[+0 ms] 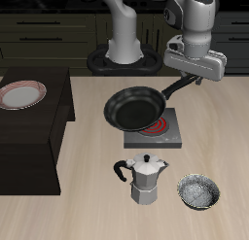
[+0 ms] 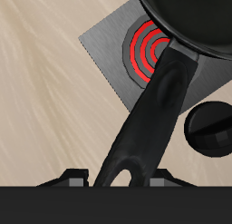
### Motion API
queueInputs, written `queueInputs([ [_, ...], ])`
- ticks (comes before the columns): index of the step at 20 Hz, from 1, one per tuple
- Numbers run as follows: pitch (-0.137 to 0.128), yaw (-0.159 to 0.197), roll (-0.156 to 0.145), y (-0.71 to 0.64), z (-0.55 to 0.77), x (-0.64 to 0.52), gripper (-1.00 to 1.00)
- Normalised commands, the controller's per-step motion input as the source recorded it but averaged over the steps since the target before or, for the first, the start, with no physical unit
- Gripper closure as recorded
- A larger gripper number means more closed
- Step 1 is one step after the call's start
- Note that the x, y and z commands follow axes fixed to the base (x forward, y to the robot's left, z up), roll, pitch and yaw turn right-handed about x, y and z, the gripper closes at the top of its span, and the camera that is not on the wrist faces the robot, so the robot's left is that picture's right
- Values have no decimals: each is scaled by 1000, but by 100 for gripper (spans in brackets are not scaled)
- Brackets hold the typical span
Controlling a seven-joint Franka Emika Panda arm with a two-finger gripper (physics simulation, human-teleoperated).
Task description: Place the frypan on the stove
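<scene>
The robot's two-finger gripper [image 1: 195, 77] is clamped on the long dark grey handle of the round black shallow frypan [image 1: 134, 108]. The frypan hangs tilted above the flat grey square stove [image 1: 156, 132], overlapping part of its red spiral coil. Nearer the table's front edge than the stove stand a silver moka pot [image 1: 145, 178] and a small speckled grey bowl [image 1: 198, 192].

Black frypan [image 1: 134, 109] with dark grey handle, grey stove [image 1: 159, 133] with red spiral coil
</scene>
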Motion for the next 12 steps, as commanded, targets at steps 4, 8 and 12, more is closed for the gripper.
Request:
queueInputs([
  [4,1,20,22,208,-62,-147,100],
  [8,15,20,40,329,-165,-163,100],
  [12,6,46,32,228,-165,-91,100],
])
